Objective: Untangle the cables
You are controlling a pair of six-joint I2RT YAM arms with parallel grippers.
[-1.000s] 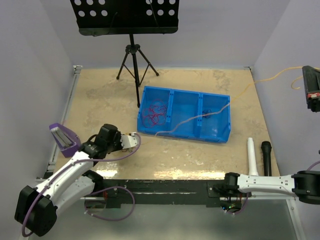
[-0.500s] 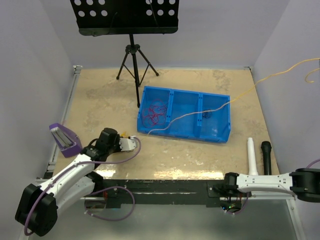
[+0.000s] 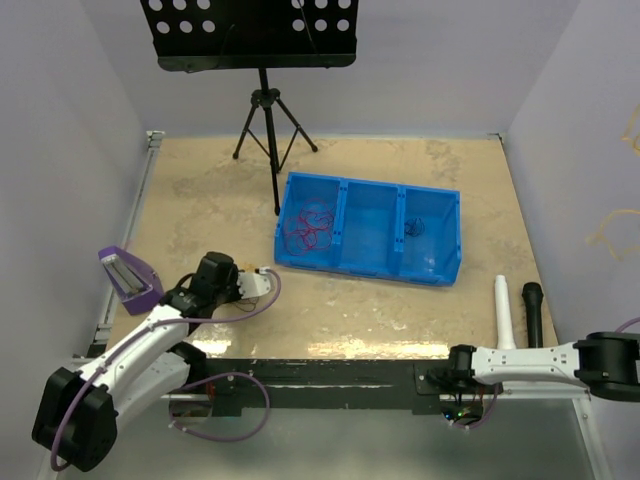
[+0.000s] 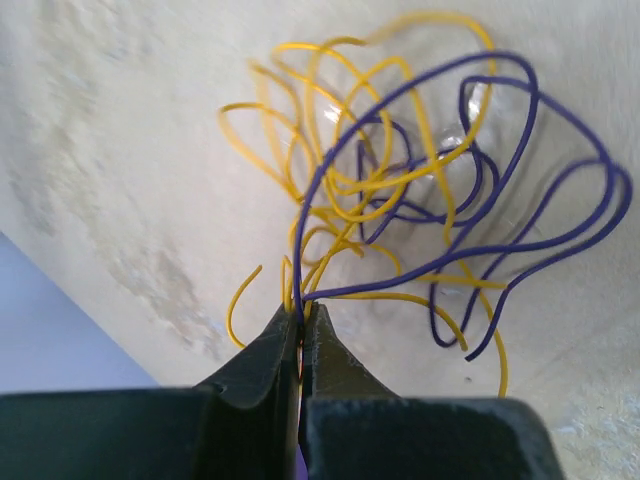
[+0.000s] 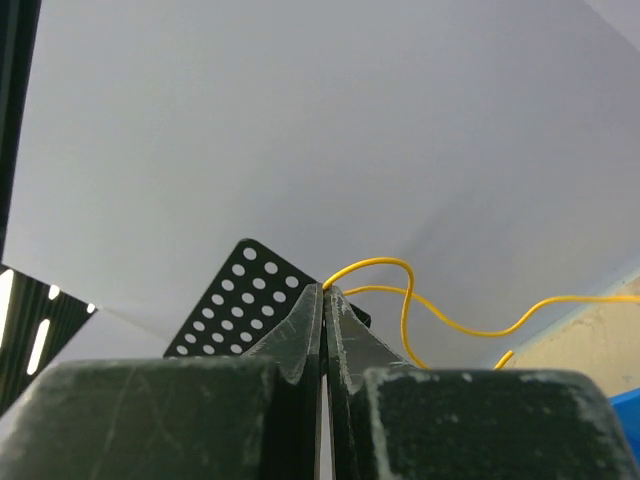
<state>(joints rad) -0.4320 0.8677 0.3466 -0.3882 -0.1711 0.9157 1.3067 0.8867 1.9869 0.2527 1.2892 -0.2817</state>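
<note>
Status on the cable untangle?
Left hand shut on yellow-purple tangle. Right hand shut on yellow wire. Red wires in blue bin, left section. Nothing blocking.

Top view: right arm runs off the rt edge, so right gripper isn't seen there. Yellow wire by that edge is faint, blurred, cut off. Dark bit in rt compartment of blue bin: too small to ID. Rt wrist view: music stand partly behind the fingers; wire exits rt edge. Left wrist view: ends of tangle vanish inside left gripper.
</note>
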